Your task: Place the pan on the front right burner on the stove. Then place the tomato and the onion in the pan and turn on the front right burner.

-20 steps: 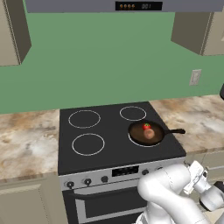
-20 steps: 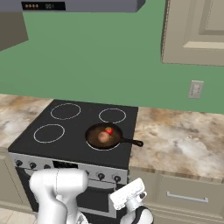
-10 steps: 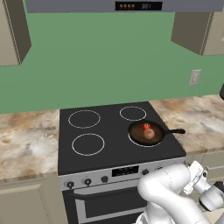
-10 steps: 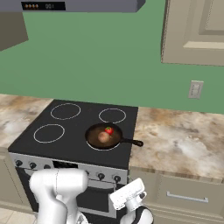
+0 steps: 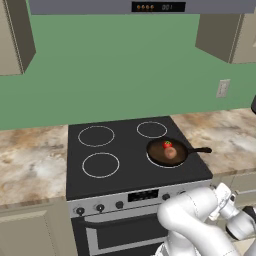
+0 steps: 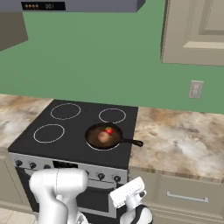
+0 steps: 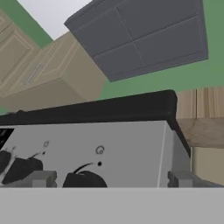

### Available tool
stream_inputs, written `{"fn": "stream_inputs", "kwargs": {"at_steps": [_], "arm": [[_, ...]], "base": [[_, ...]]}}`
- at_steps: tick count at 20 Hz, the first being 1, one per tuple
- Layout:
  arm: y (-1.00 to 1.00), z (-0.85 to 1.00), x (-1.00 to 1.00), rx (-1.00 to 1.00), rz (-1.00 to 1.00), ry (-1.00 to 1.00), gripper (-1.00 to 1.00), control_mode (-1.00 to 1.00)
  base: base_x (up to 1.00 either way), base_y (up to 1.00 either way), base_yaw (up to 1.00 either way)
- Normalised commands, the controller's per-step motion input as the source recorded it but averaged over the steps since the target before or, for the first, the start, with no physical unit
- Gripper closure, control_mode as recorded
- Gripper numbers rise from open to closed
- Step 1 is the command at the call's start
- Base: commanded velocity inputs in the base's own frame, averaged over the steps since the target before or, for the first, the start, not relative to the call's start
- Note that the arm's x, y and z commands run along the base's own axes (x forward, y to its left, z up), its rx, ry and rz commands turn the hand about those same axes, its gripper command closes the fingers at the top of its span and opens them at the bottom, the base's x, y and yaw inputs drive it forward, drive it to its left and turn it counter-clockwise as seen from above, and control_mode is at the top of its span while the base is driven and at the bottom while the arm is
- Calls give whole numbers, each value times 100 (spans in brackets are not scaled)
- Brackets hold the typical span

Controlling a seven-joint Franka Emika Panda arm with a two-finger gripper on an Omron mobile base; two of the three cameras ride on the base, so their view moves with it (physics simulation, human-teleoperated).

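Pan right of centre in the left base frame, seated on front right burner of stove, handle pointing right toward bench. Tomato and onion inside, touching. Hand released, fingers spread wide, low before silver control panel, black knob between fingertips at bottom centre of hand frame.

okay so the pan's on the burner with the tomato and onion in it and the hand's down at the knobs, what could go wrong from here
1. Several black knobs sit close together on the stove's control panel; the open gripper could close on the wrong one and heat another burner.
2. The knob between the fingertips is partly hidden behind the gripper's own body in the hand view, so the grasp may land off-centre and slip.
3. The pan's handle points toward the counter beside the arm; lifting carelessly might bump it.
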Motion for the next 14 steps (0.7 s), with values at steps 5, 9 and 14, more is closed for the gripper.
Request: {"fn": "stream_inputs", "kwargs": {"at_steps": [5, 9, 14], "arm": [[94, -1, 30, 1, 1, 1, 100, -100], [65, -5, 11, 0, 2, 1, 100, -100], [64, -13, 0, 0, 3, 0, 100, -100]], "base": [[0, 0, 0], [0, 0, 0], [0, 0, 0]]}}
